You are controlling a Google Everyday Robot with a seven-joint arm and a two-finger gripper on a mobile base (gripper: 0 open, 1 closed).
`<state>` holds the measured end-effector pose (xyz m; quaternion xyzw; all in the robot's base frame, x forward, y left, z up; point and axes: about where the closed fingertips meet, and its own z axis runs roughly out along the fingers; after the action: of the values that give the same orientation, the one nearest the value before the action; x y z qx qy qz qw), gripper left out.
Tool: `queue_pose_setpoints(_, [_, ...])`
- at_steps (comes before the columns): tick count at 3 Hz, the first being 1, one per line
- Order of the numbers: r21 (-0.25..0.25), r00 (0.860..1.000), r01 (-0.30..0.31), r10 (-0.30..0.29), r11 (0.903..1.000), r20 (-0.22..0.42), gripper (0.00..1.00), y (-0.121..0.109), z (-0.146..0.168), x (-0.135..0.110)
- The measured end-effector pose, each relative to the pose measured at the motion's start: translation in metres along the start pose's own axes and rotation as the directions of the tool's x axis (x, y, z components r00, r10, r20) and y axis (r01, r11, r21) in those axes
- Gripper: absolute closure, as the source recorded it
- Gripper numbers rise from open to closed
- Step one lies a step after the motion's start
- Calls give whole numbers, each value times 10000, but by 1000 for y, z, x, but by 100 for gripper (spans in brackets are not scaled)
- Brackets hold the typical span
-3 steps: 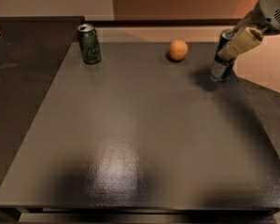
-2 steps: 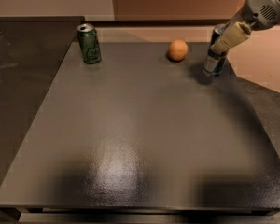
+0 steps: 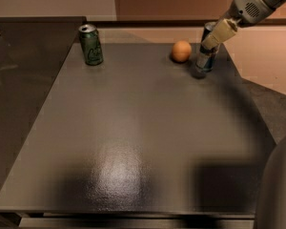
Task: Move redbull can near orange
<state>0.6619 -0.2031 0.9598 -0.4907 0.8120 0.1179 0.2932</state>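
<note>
The redbull can point(image 3: 206, 56) is a slim silver and blue can standing upright near the far right of the dark table point(image 3: 133, 142). My gripper point(image 3: 216, 34) comes in from the upper right and is shut on the can's upper part, with a cream finger point(image 3: 219, 32) across it. The can's base is at or just above the tabletop; I cannot tell which. The orange point(image 3: 181, 51) lies just left of the can, a small gap apart.
A shorter green can point(image 3: 91, 44) stands at the far left of the table. The table's back edge runs close behind the redbull can. Part of the robot's grey body point(image 3: 279, 190) fills the lower right corner.
My gripper has moved left with the redbull can in it, from the table's right edge to just beside the orange. The orange and green can have not moved.
</note>
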Motion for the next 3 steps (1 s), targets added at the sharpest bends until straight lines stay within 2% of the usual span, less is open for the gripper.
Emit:
queue_pose_setpoints(1, [-33,9999,-98,98,9999,-21,100,-10,14,-6])
queue_pose_setpoints(2, [-51,9997,-194,193,9998,-131,82,-18,24,-9])
queue_pose_setpoints(3, [-113,9993,-305,302,9995,-212,59,-23,34,-9])
